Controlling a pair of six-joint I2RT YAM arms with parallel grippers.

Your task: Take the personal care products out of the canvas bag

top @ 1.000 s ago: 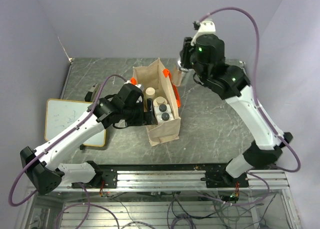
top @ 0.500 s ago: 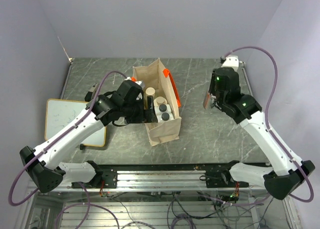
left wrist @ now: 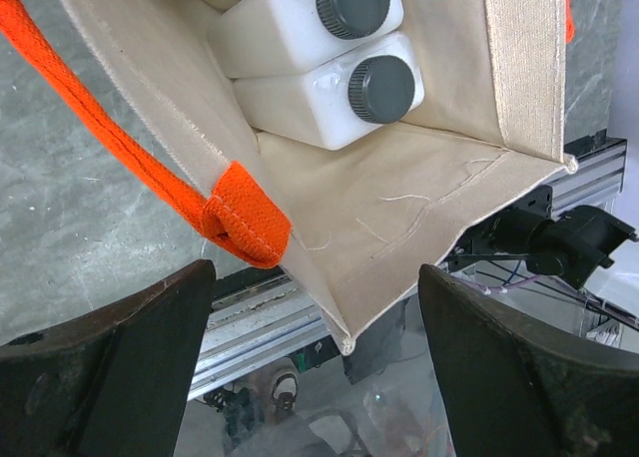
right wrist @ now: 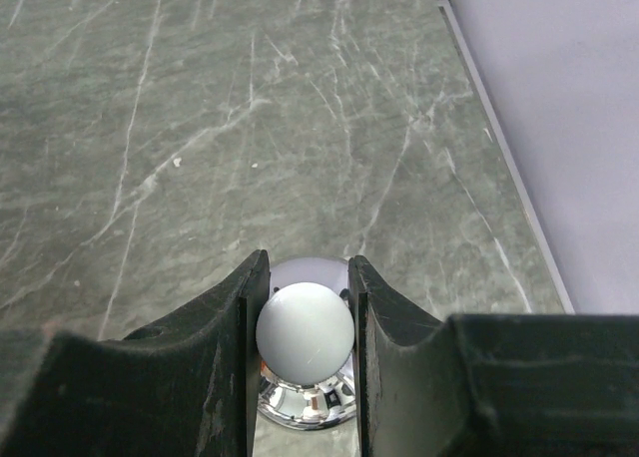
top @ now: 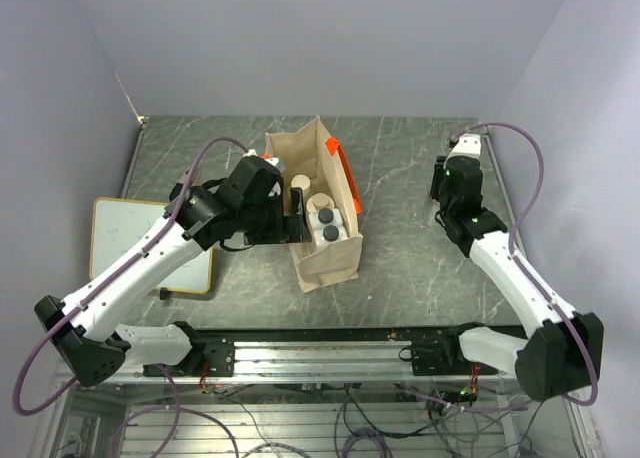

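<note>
Jaws right: pinching small bottle [right wrist: 305, 337] | jaws left: spread beside canvas bag [left wrist: 399, 198]

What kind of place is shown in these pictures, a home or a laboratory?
Probably a robotics lab cell: left arm and right arm bolted to an aluminium rail, a marble-pattern table enclosed by plain lilac walls, loose wiring underneath.

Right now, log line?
left jaws: open at bag | right jaws: shut on round bottle | in bag: two white bottles
</note>
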